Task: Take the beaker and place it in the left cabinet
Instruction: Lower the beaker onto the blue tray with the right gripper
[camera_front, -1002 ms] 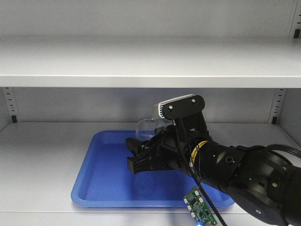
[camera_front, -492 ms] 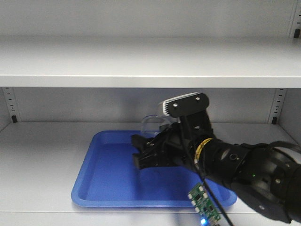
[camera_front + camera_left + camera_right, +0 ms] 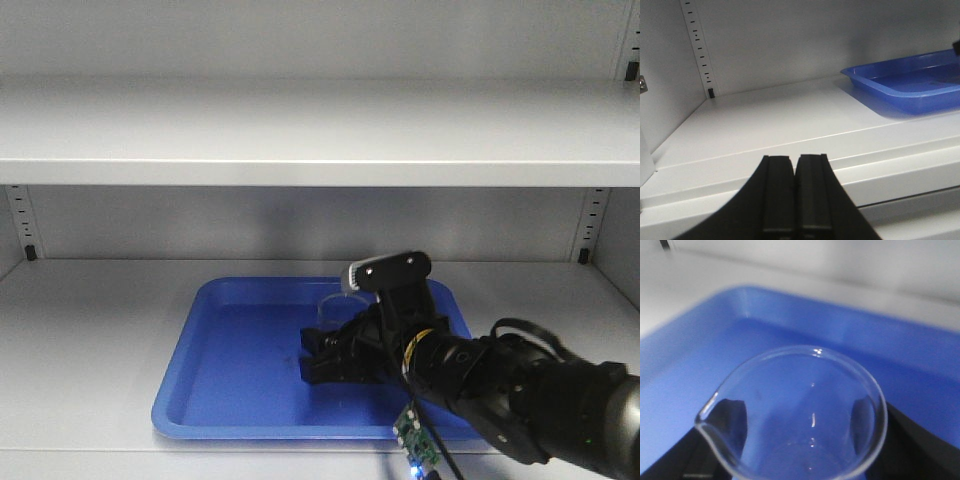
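We judge the beaker (image 3: 800,415) light, slick, breakable glass — our right gripper (image 3: 335,355) clasps its wall low over the blue tray (image 3: 215,390), the left gripper (image 3: 795,192) pinched closed on nothing.

Right arm (image 3: 520,385): chunky glossy black shell, rounded joints. Yellow ring label with dark print near wrist. Silver-and-black camera block (image 3: 388,272) on top, couple of screws showing. Black cable trailing down to small green circuit board (image 3: 417,437), blue LED lit. Left gripper (image 3: 796,197): matte black, flat rectangular pads.
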Available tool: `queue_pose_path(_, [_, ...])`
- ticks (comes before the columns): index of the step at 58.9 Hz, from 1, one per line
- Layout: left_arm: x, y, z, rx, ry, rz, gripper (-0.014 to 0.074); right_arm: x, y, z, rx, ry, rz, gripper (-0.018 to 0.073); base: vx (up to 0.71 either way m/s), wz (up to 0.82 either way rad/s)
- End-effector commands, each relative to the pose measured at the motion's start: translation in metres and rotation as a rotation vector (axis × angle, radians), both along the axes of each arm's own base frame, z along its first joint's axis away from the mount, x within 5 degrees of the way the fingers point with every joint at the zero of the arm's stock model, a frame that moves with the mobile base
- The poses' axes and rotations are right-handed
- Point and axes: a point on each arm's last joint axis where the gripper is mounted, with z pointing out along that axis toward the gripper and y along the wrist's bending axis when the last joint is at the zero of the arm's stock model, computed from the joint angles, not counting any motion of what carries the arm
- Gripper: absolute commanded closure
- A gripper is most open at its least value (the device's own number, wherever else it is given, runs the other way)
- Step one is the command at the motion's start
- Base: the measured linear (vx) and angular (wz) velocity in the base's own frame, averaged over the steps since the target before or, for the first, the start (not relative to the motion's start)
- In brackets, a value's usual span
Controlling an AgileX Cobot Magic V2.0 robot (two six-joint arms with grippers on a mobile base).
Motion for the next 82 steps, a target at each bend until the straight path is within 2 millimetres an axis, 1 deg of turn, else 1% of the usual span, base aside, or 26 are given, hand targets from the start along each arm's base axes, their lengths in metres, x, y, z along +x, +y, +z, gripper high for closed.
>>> queue_pose_path(1, [-0.001, 0.000, 0.002, -0.015, -0.076, -0.004, 0.0595, 0.001, 0.003, 0.027, 0.079, -0.112, 0.032, 0.0552, 0.00, 0.00])
queue_pose_path(11, [-0.001, 0.000, 0.002, -0.015, -0.076, -0.004, 0.0595, 0.002, 0.004, 0.025, 0.081, -0.113, 0.035, 0.0533, 0.00, 0.00])
queue_pose_path(21, [-0.001, 0.000, 0.002, -0.015, -0.076, -0.004, 0.0595, 0.002, 0.005, 0.027, 0.092, -0.122, 0.039, 0.0453, 0.00, 0.00])
queue_pose_path(30, [-0.001, 0.000, 0.002, -0.015, -0.076, -0.004, 0.0595, 0.002, 0.005, 0.027, 0.097, -0.129, 0.043, 0.0312, 0.00, 0.00])
queue_pose_path(38, [-0.001, 0.000, 0.002, -0.015, -0.076, -0.004, 0.0595, 0.001, 0.006, 0.030, 0.116, -0.154, 0.057, 0.0097, 0.00, 0.00])
queue_pose_path(47, [-0.001, 0.000, 0.002, -0.015, -0.076, -0.004, 0.0595, 0.001, 0.008, 0.034, 0.140, -0.181, 0.071, -0.0104, 0.00, 0.00])
queue_pose_path(52, [-0.001, 0.000, 0.002, -0.015, -0.076, -0.004, 0.0595, 0.000, 0.007, 0.036, 0.144, -0.188, 0.072, -0.0158, 0.00, 0.00])
queue_pose_path(60, [-0.001, 0.000, 0.002, -0.015, -0.076, -0.004, 0.0595, 0.000, 0.006, 0.035, 0.126, -0.170, 0.061, -0.0160, 0.00, 0.00])
queue_pose_path(64, [-0.001, 0.000, 0.002, -0.015, -0.076, -0.004, 0.0595, -0.002, 0.004, 0.039, 0.124, -0.171, 0.056, -0.0146, 0.00, 0.00])
queue_pose_path(82, [-0.001, 0.000, 0.002, -0.015, -0.076, -0.004, 0.0595, -0.015, -0.003, 0.069, 0.144, -0.235, 0.055, -0.0079, 0.00, 0.00])
